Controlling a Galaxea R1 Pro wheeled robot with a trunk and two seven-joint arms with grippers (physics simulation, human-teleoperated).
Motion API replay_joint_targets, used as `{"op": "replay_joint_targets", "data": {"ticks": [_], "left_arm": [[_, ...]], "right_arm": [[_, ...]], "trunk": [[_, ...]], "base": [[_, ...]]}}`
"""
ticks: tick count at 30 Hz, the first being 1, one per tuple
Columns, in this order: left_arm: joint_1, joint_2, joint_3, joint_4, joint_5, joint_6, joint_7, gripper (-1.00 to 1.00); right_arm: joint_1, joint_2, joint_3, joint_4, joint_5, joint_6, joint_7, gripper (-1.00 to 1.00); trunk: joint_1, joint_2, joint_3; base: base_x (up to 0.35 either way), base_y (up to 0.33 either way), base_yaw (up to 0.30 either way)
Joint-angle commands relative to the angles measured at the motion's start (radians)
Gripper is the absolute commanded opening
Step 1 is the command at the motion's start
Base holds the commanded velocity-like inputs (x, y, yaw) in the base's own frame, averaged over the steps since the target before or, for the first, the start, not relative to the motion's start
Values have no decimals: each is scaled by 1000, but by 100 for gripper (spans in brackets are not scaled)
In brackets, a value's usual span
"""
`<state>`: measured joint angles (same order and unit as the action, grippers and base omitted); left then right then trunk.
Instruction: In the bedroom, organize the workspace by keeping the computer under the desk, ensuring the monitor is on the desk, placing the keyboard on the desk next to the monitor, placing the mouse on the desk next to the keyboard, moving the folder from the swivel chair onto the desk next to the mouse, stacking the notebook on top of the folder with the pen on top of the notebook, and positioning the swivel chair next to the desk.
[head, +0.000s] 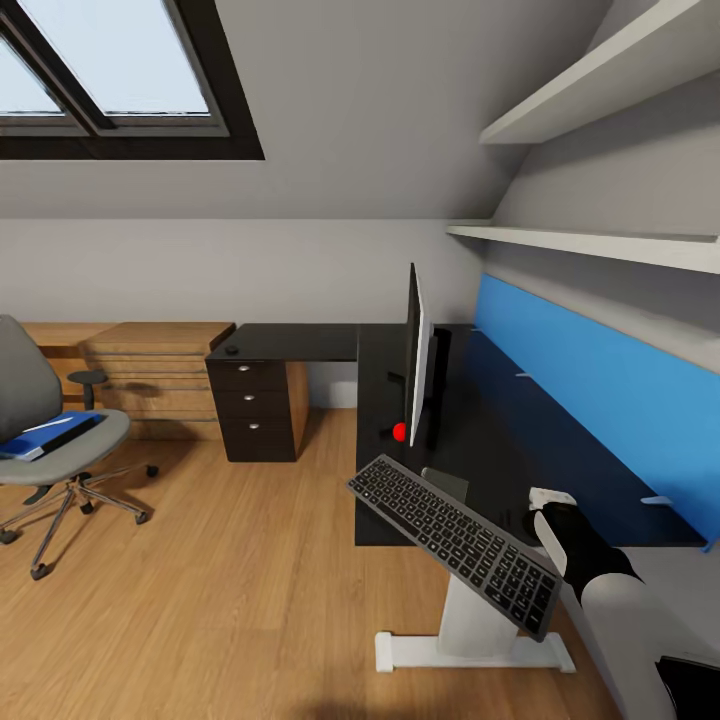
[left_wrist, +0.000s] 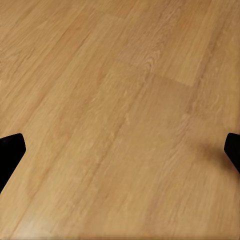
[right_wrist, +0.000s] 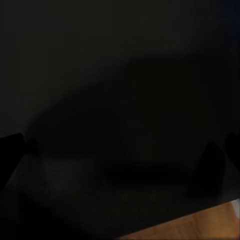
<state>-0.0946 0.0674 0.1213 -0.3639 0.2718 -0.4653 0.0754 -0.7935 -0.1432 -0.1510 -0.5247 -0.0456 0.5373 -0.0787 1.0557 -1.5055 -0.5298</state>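
The monitor (head: 415, 360) stands edge-on on the black-topped desk (head: 520, 440), its red dot facing the room. The keyboard (head: 455, 545) lies tilted at the desk's near corner, much of it hanging past the edge. My right arm (head: 590, 560) reaches over the desk just beside the keyboard's near end. My right gripper (right_wrist: 120, 150) is open over a dark surface with nothing between its fingers. The blue folder (head: 50, 435) rests on the swivel chair (head: 40, 420) at the left. A small black lump, likely the mouse (head: 232, 350), sits on the desk's far wing. My left gripper (left_wrist: 120, 155) hangs open above the floor.
A light wooden drawer unit (head: 160, 375) stands against the back wall between chair and desk. Black drawers (head: 250, 410) carry the desk's far wing. White shelves (head: 600, 245) jut out above the blue back panel (head: 590, 390). Wooden floor (head: 230, 600) lies between chair and desk.
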Motion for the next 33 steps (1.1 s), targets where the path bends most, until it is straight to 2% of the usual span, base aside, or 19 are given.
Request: {"op": "replay_joint_targets", "data": {"ticks": [1,18,26,33], "left_arm": [[-1,0,-2,0,4,-3,1,100],[-1,0,-2,0,4,-3,1,100],[-1,-1,-2,0,4,-3,1,100],[-1,-3,-2,1,4,-3,1,100]], "right_arm": [[-1,0,-1,-1,-5,5,-4,100],[-1,-1,-2,-4,-6,0,-4,100],[0,-26,-4,-52,-11,-5,-1,100],[0,-33,-21,-110,-12,-42,1,100]], "trunk": [[0,-1,-1],[0,-1,-1],[0,-1,-1],[0,-1,-1]], "base": [[-6,0,0],[-1,0,0],[0,0,0],[0,0,0]]}}
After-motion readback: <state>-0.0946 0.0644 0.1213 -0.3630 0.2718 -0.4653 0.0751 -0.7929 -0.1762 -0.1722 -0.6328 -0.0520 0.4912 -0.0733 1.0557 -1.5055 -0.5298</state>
